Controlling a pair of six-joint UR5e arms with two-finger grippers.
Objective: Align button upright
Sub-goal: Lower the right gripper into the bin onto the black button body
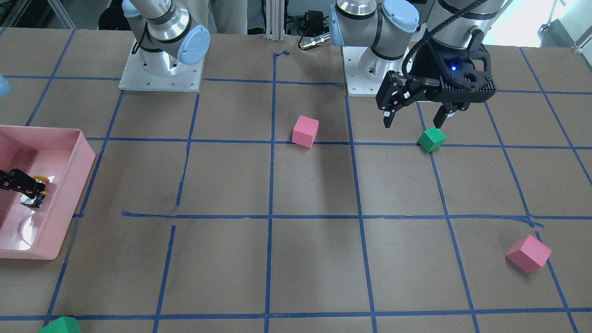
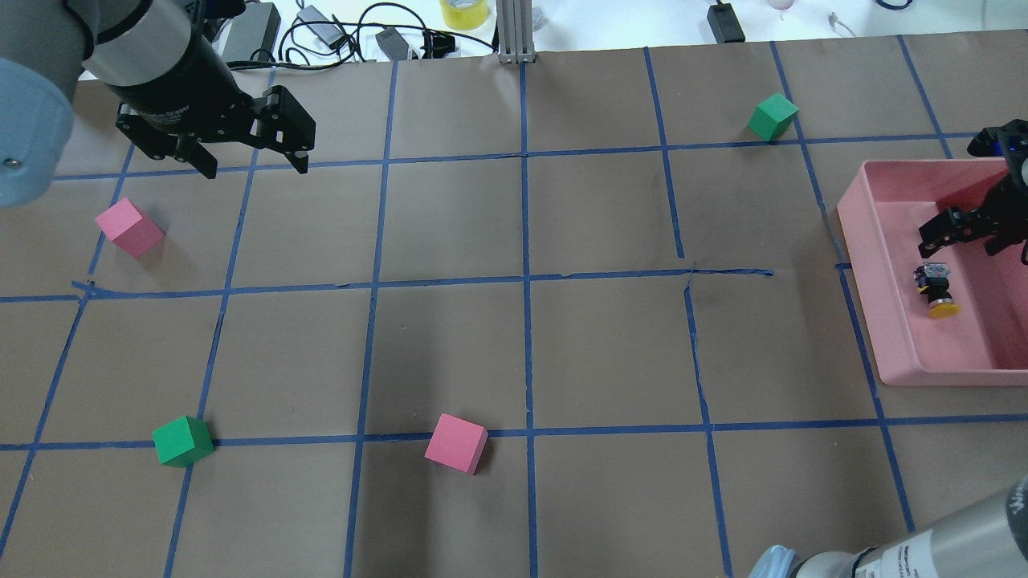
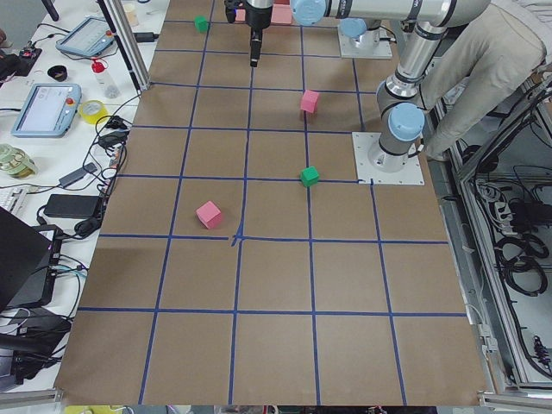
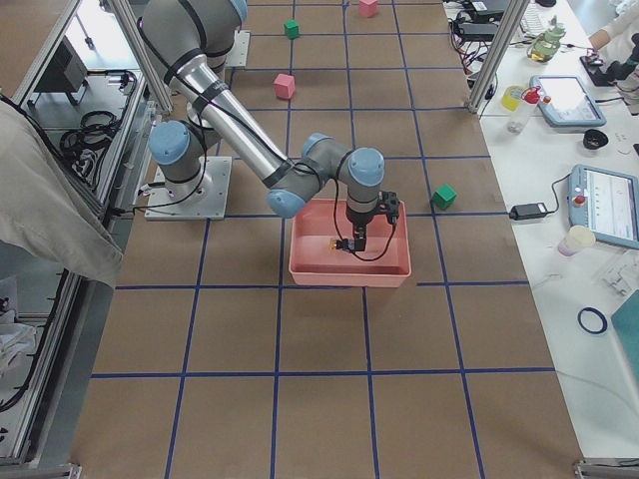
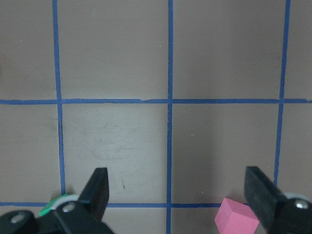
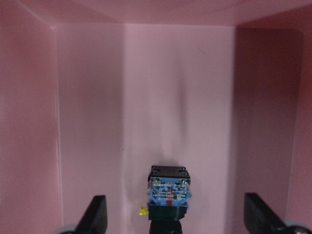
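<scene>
The button (image 2: 935,289) lies on its side in the pink tray (image 2: 883,321), its yellow cap toward the robot and its silvery base toward the far side. My right gripper (image 2: 961,243) hangs open just above it inside the tray. In the right wrist view the button's base (image 6: 168,194) sits low between the two spread fingers (image 6: 95,214), touching neither. In the front-facing view the button (image 1: 33,196) shows beside the right gripper (image 1: 28,187). My left gripper (image 2: 257,168) is open and empty above the table, far from the tray.
Two pink cubes (image 2: 128,227) (image 2: 456,443) and two green cubes (image 2: 183,441) (image 2: 773,116) are scattered on the brown gridded table. The tray walls (image 6: 29,122) close in on both sides of the right gripper. Cables and tape lie beyond the far edge.
</scene>
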